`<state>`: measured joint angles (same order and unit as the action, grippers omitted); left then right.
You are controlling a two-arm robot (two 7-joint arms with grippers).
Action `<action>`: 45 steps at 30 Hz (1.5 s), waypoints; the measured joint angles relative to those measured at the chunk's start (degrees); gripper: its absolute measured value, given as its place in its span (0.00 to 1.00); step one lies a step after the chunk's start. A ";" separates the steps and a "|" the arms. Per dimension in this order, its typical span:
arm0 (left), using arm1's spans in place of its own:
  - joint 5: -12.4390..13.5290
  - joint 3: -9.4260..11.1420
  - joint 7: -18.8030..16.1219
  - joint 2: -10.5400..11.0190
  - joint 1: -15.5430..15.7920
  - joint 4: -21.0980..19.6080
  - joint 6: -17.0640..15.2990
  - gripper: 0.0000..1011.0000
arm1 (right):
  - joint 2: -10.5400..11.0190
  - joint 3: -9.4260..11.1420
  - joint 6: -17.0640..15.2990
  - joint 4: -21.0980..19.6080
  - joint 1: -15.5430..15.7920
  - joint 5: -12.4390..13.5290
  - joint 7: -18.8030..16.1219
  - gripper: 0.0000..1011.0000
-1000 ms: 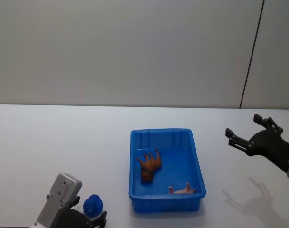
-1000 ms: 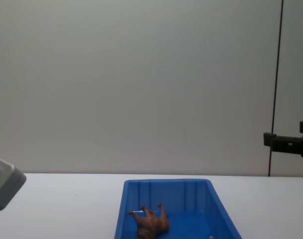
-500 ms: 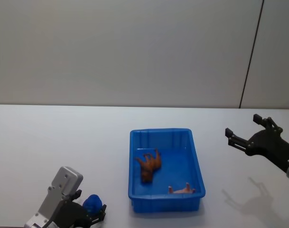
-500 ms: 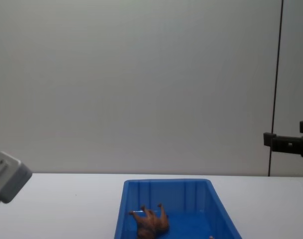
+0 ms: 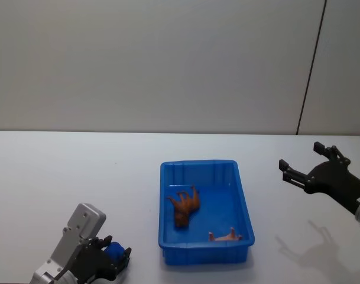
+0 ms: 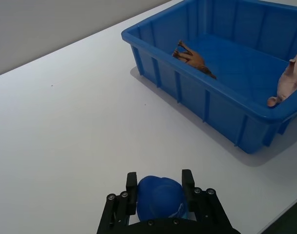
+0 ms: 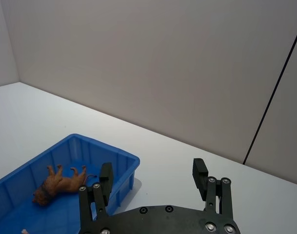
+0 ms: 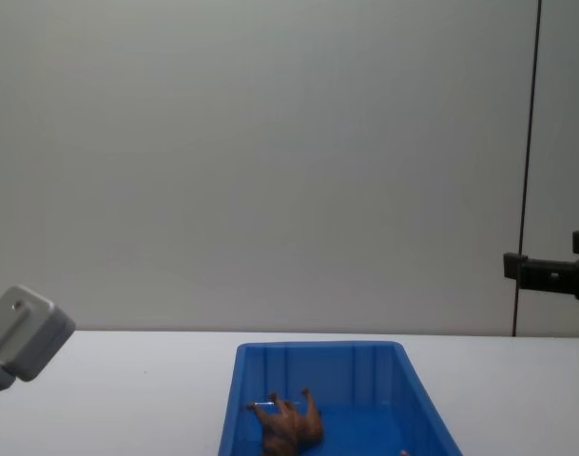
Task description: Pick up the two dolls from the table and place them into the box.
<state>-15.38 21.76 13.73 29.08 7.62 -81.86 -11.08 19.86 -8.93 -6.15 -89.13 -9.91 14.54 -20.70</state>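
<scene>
The plain white flat table point(image 5: 61, 171) spreads wide under everything, and near its middle sits the bright blue rectangular plastic box point(image 5: 246, 208) with ribbed walls and a thick rim. To the right, well apart from the box and raised above the table, hangs the black right gripper point(image 5: 305, 168), its jaws spread wide and holding nothing. Down at the near left corner of the table is the left gripper point(image 6: 160, 190), its 2 black fingers closing around a small rounded blue toy point(image 6: 159, 199) that sits between them, low over the white surface. Inside the box lies the brown four-legged animal doll point(image 5: 185, 206) on its side with thin legs splayed, toward the far left part of the floor, and the pale pinkish-tan doll point(image 5: 228, 236) rests against the near wall by the right corner. With both dolls lying in the box, I judge their placing done; what is left looks like a matter of placing the blue toy too. To do that well, the left arm should stay clear of the box's near corner so the rim is not nudged, and the right should keep its height over the table. I can read no brand, label or writing on anything here.
</scene>
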 joint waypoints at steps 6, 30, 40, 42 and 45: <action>0.17 0.00 0.64 -0.36 0.43 0.55 0.02 0.50 | 0.00 0.00 0.00 0.00 0.00 0.00 0.00 0.99; 1.83 0.12 1.91 -1.42 1.75 0.37 -0.45 0.34 | 0.00 0.00 0.00 0.00 0.00 0.00 0.00 0.99; 4.11 -0.34 3.18 -1.72 3.48 -0.99 -0.81 0.27 | 0.00 0.00 0.00 0.00 0.00 0.00 0.00 0.99; 4.82 -0.47 3.66 -1.87 4.09 -1.29 -0.85 0.27 | 0.00 0.00 0.00 0.00 0.00 0.00 0.00 0.99; 5.53 -0.57 4.14 -2.06 4.75 -1.53 -0.84 0.25 | 0.00 0.00 0.00 0.00 0.00 0.00 0.00 0.99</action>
<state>-9.85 21.19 17.87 27.02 12.37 -83.39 -11.92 19.86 -8.93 -6.15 -89.13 -9.91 14.54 -20.69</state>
